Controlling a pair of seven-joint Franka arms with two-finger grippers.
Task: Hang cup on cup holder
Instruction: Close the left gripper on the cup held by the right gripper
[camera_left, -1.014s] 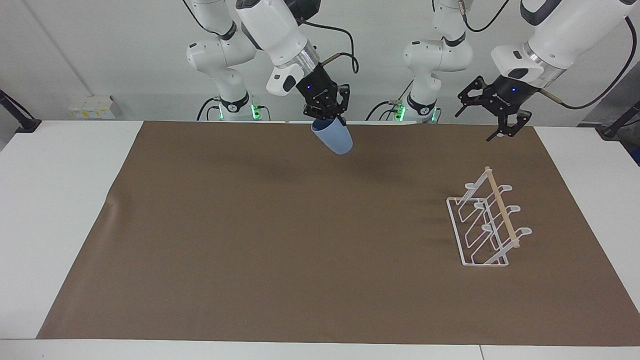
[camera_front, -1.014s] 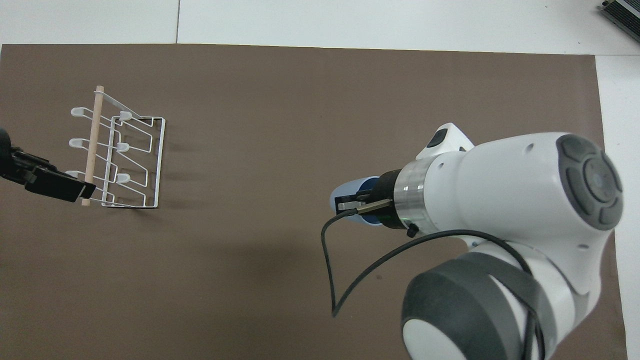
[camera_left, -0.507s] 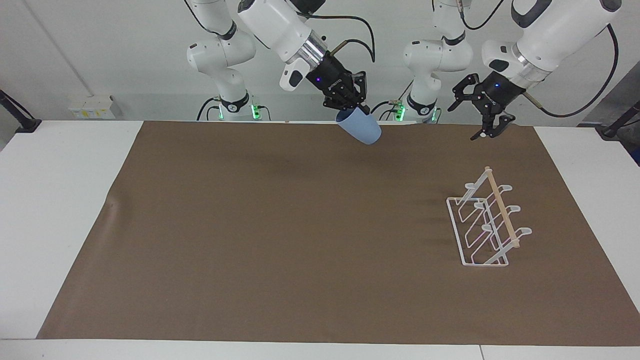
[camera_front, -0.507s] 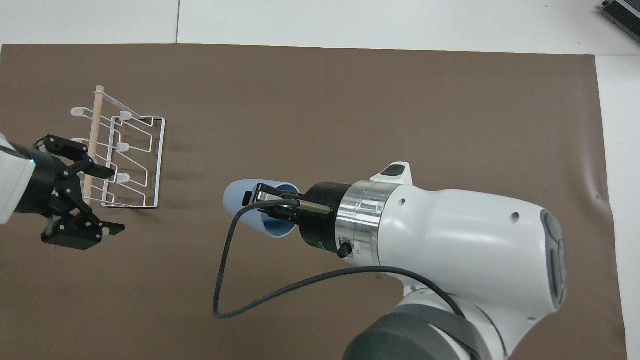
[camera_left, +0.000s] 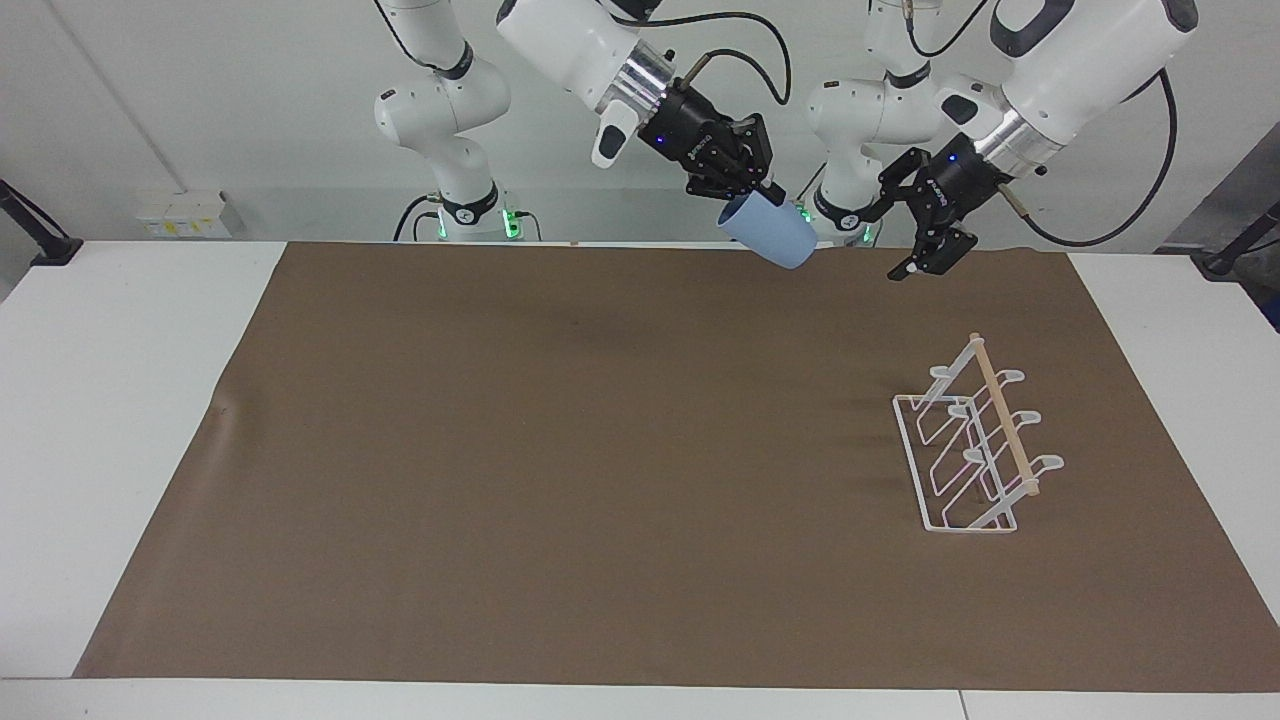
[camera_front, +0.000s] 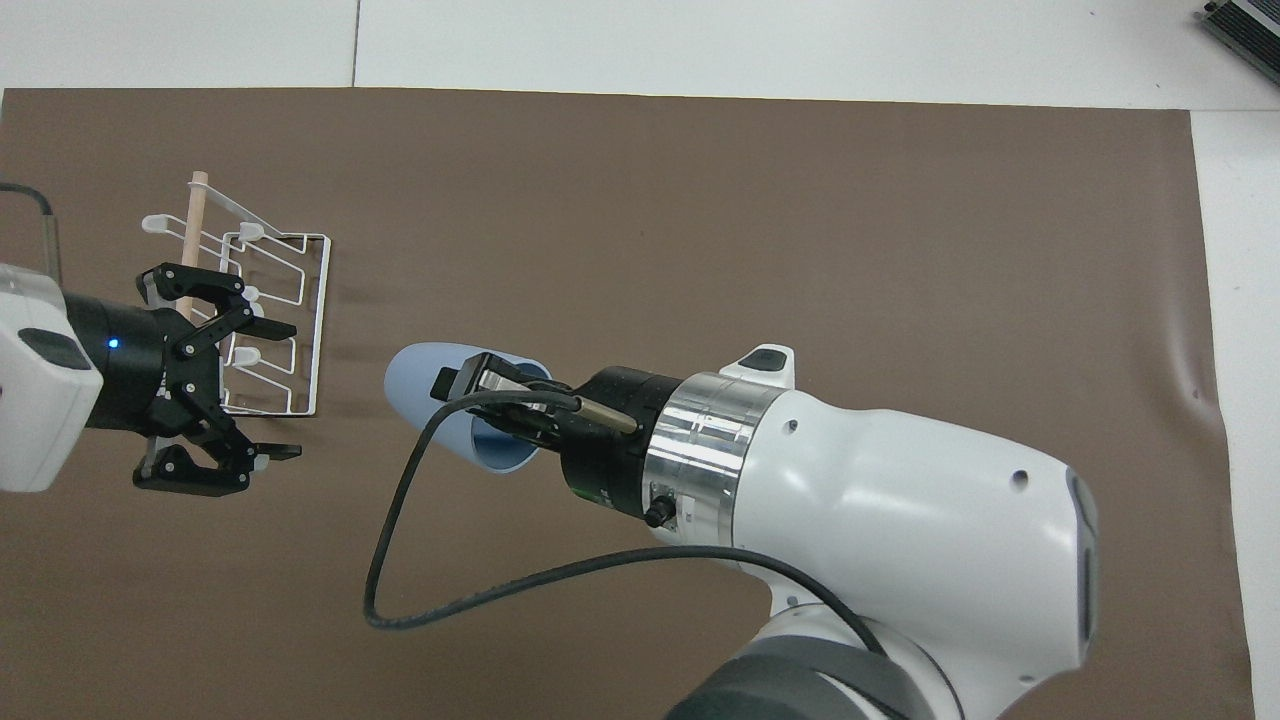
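Note:
The light-blue cup (camera_left: 775, 237) hangs tilted in the air, its base pointing toward the left arm's end of the table. My right gripper (camera_left: 766, 194) is shut on its rim, one finger inside the mouth. In the overhead view the cup (camera_front: 425, 390) and the right gripper (camera_front: 472, 386) lie over the mat beside the cup holder. The white wire cup holder (camera_left: 975, 452) with its wooden dowel stands on the mat toward the left arm's end, with nothing on its prongs. My left gripper (camera_left: 926, 256) is open and raised, a short gap from the cup. From overhead the left gripper (camera_front: 285, 390) covers the robots' end of the cup holder (camera_front: 322, 300).
A brown mat (camera_left: 500, 450) covers most of the white table (camera_left: 100, 400). A small wrinkle shows in the mat at the right arm's end. The right arm's cable (camera_front: 400, 560) loops above its wrist.
The right gripper carried the cup upward and toward the left arm's end of the table. The left gripper, still open, swung in toward the cup.

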